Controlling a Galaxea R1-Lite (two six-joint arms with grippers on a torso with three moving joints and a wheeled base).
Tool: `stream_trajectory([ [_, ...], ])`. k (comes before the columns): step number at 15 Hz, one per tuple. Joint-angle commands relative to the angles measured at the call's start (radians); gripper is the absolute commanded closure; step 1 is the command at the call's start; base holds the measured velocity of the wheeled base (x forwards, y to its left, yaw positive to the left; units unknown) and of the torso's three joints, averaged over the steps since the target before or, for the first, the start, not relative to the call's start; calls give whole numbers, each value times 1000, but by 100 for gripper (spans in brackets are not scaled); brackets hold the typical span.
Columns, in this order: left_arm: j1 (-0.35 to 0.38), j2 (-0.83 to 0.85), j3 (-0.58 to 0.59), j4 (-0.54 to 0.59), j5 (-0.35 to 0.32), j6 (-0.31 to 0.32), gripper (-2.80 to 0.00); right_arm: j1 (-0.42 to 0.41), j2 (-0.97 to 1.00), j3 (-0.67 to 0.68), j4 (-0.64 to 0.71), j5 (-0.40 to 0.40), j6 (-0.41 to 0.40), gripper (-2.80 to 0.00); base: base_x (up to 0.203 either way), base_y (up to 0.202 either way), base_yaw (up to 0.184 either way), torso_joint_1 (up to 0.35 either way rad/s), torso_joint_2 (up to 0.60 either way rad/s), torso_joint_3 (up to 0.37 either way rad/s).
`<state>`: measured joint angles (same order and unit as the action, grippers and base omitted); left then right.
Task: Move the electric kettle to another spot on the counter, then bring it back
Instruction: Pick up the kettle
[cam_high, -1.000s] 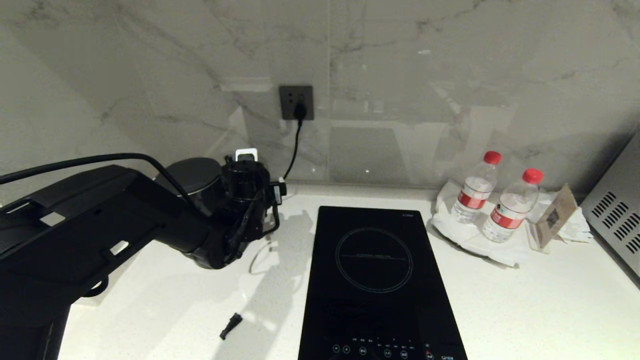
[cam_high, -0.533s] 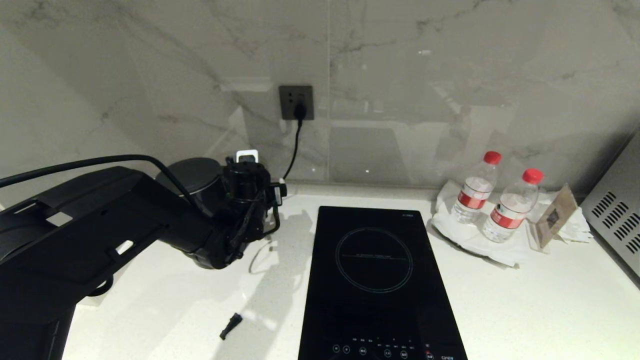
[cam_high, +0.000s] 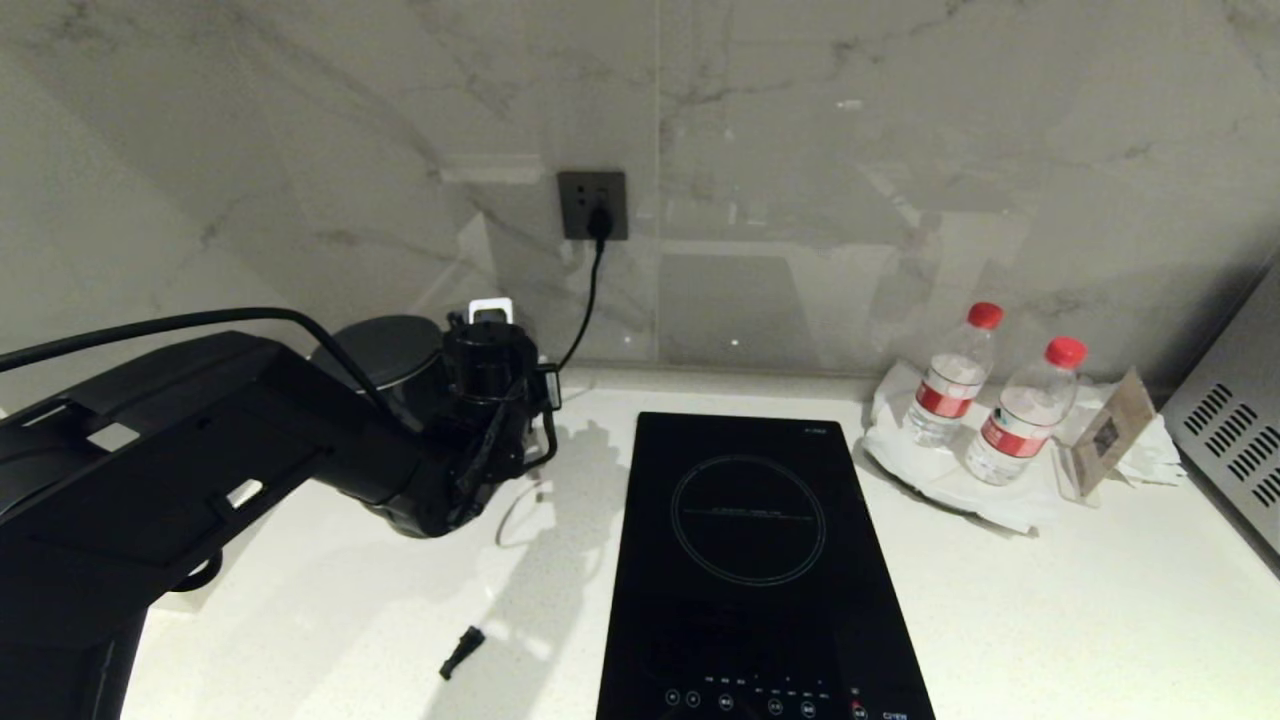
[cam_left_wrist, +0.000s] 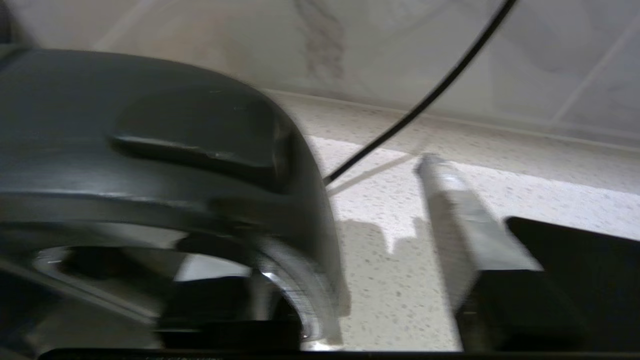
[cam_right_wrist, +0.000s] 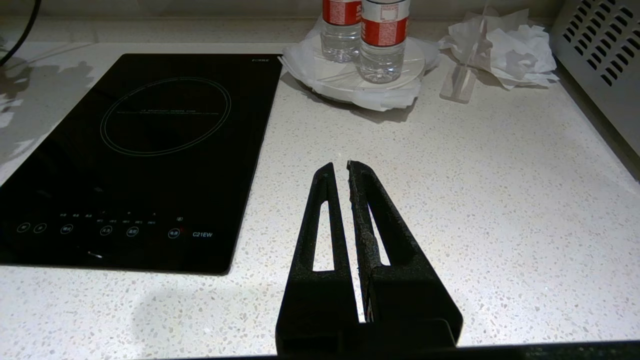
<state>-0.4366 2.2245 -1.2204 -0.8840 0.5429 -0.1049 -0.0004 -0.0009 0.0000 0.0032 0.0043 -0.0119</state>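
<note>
Left gripper (cam_high: 530, 400) is level with the electric kettle (cam_high: 385, 350) handle at the counter (cam_high: 1050, 600) back; handle beside one finger (cam_left_wrist: 460, 220). Grasp state: cannot tell. Approach suits a handle lift. Right gripper (cam_right_wrist: 337, 167) parked, clenched empty, right of cooktop (cam_right_wrist: 140, 150).

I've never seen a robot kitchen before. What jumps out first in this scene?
The big black left arm reaches across the white counter from the left, its left end effector up against the electric kettle near the back wall. Beside it, in the middle, lies a glossy black cooktop. To the right, two red-capped water bottles stand on crumpled white paper.
</note>
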Motion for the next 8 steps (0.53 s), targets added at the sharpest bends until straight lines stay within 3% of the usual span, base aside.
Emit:
stream_trajectory([
  [1, 1, -3, 1, -6, 3, -1, 0, 0, 1, 0, 0, 0, 0, 0, 0, 0, 0, 0, 0, 0],
  [8, 1, 0, 6, -6, 5, -1, 0, 0, 1, 0, 0, 0, 0, 0, 0, 0, 0, 0, 0, 0],
])
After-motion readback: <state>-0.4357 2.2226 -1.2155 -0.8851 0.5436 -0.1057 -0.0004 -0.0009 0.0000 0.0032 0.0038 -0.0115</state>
